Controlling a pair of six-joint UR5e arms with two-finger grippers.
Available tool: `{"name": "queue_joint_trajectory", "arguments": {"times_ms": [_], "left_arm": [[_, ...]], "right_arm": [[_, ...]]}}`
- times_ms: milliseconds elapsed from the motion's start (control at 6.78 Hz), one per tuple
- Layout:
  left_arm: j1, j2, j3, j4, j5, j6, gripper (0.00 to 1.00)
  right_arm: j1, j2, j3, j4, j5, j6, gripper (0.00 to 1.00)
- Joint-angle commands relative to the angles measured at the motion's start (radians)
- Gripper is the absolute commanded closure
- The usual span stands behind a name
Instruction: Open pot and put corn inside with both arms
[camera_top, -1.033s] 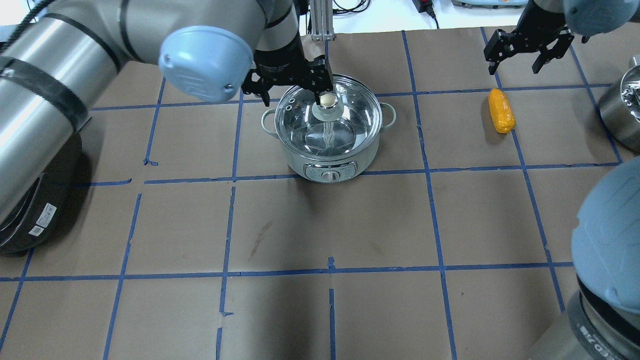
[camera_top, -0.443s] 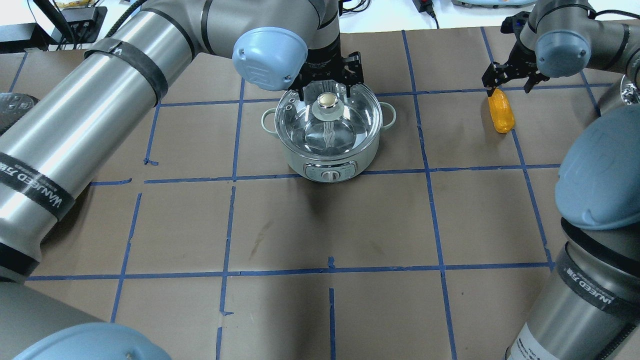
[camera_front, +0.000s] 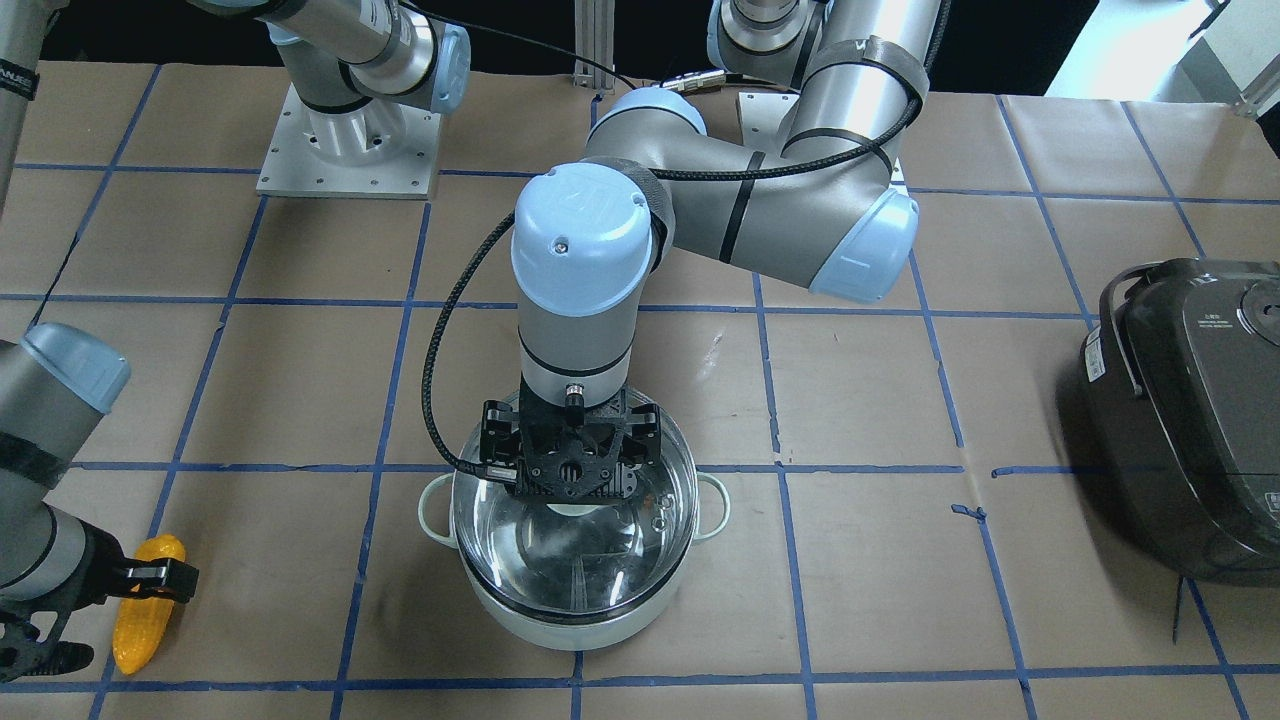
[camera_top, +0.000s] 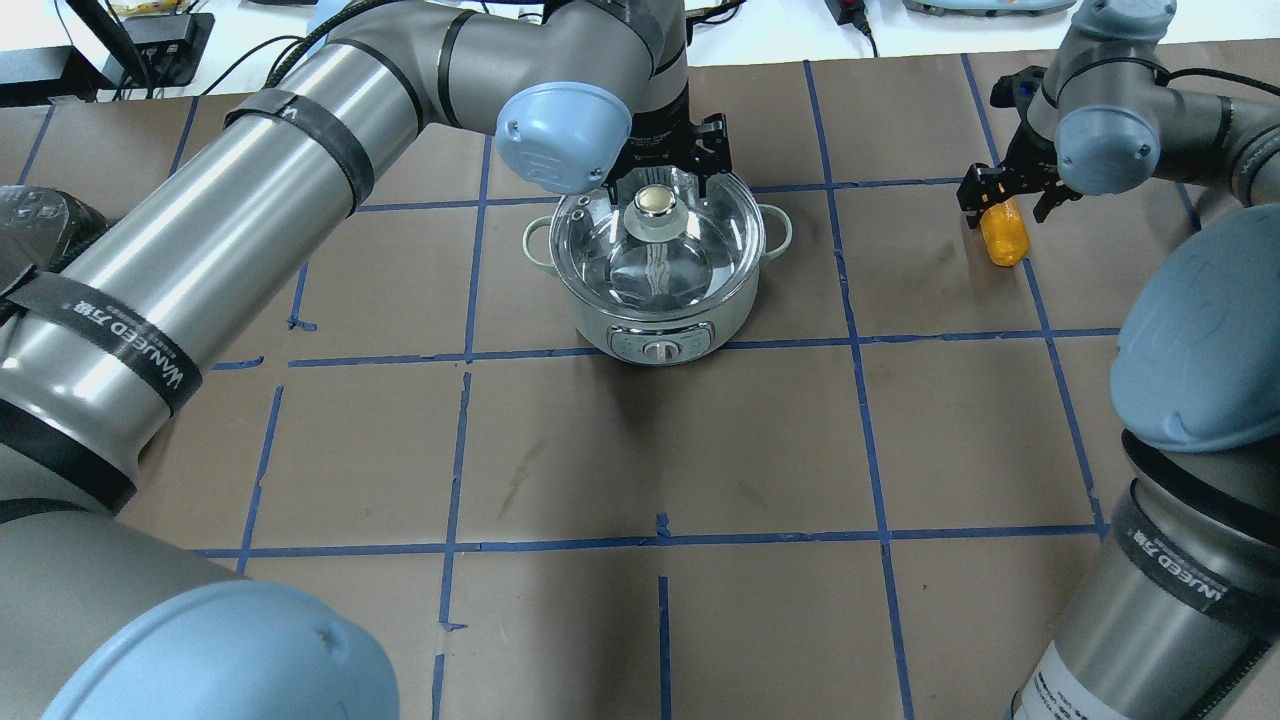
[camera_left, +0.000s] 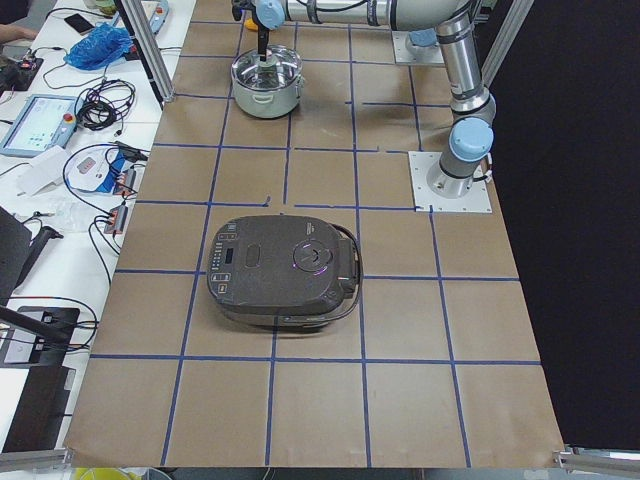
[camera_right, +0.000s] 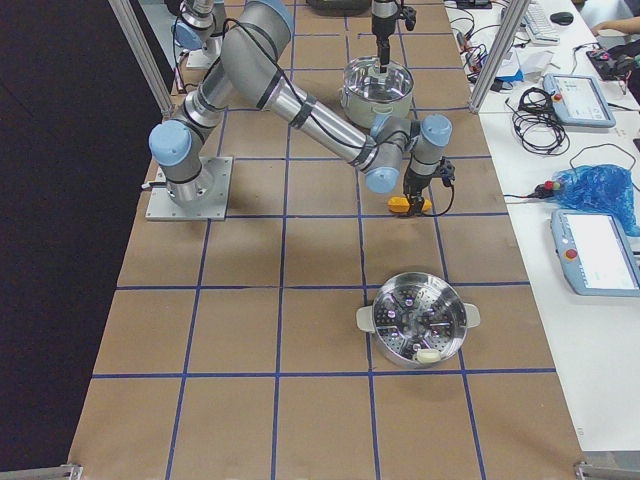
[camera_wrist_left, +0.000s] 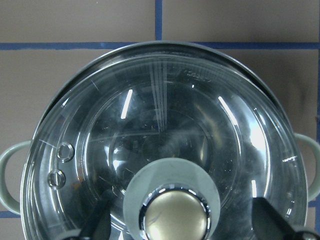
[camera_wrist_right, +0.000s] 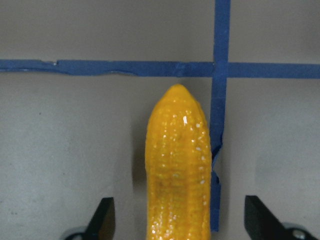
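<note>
Pre-grasp: my left gripper (camera_top: 658, 182), jaws apart, straddles the lid knob (camera_wrist_left: 175, 216) of the pot (camera_top: 660, 328) toward the counter's far edge; my right gripper (camera_top: 1005, 200), likewise apart, straddles the corn (camera_wrist_right: 177, 170) lying near the far right corner; next, I judge, both should close.

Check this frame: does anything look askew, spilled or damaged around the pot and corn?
Nothing serious. The lid sits squarely on the pot, the corn lies intact inside the open right gripper, and the left gripper straddles the knob. Only the blue tape beside the corn is nicked.
</note>
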Motion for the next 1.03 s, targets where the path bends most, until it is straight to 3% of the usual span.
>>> {"name": "queue_joint_trajectory", "arguments": {"times_ms": [0,148,443,590,885], "left_arm": [[0.000,-0.010,-0.011,0.003,-0.005,-0.001,0.00],[0.000,-0.010,-0.013,0.000,-0.004,-0.001,0.04],[0.000,-0.008,-0.013,-0.005,-0.002,0.002,0.64],[0.000,-0.008,-0.013,-0.006,-0.002,0.002,0.80],[0.000,0.037,0.002,-0.046,0.001,0.006,0.84]], "right_arm": [[-0.001,0.005,0.007,-0.017,-0.003,0.000,0.64],[-0.001,0.002,-0.003,-0.014,-0.005,0.003,0.83],[-0.001,-0.020,-0.019,-0.002,0.003,0.011,0.88],[0.002,-0.060,-0.034,0.024,0.004,0.011,0.88],[0.069,-0.192,-0.037,0.180,0.006,0.041,0.88]]}}
